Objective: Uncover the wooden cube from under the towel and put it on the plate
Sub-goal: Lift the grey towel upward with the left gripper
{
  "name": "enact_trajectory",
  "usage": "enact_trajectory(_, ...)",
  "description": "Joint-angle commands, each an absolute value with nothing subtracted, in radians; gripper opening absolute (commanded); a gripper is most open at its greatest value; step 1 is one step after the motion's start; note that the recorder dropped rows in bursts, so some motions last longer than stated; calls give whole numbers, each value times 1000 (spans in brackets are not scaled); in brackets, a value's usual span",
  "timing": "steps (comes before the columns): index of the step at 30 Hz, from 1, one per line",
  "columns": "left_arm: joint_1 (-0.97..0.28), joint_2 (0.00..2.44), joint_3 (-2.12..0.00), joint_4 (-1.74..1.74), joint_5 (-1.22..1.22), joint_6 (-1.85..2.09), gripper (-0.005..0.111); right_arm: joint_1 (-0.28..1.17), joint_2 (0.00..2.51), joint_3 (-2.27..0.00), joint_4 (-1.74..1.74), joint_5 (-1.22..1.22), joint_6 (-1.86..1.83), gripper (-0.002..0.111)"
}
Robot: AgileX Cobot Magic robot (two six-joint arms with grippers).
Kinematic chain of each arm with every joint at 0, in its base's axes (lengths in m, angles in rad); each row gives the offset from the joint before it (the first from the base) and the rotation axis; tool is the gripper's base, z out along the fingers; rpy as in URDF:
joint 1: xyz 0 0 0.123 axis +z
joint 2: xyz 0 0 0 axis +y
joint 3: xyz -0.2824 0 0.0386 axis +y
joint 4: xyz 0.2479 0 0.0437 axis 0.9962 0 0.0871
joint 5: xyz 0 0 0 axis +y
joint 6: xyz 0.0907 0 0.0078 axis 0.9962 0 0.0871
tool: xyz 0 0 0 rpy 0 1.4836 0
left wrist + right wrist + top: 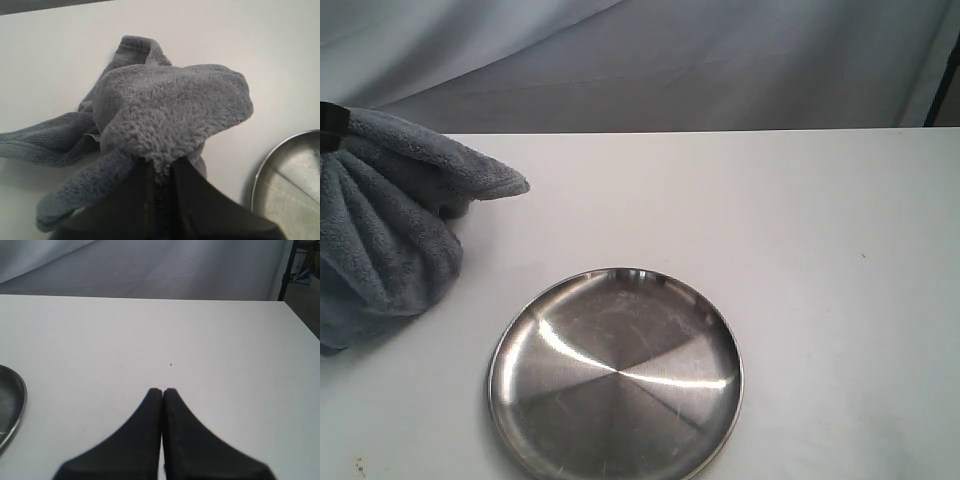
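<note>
One blue-grey towel [390,220], bunched at the far left of the table [820,250], pinched at its top by the left gripper [157,170], clamped on the fleece. Near it, toward the front, the steel plate [615,375]. Further out, the right gripper [162,392], pressed together on nothing, above white tabletop.

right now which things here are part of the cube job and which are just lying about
Job: towel, bunched in the shut left gripper; plate; right gripper, shut on nothing; wooden cube, not in sight.
Just there: white table; grey backdrop cloth.
</note>
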State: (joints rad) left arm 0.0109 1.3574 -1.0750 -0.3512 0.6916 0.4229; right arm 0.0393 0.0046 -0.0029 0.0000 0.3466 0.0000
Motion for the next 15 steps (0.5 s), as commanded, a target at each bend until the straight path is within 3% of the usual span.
enact_trajectory(1, 7, 1325, -1077, -435, 660, 428, 0, 32, 0, 0, 0, 344, 0, 0)
enact_trajectory(15, 7, 1325, -1077, -447, 659, 428, 0, 32, 0, 0, 0, 344, 0, 0)
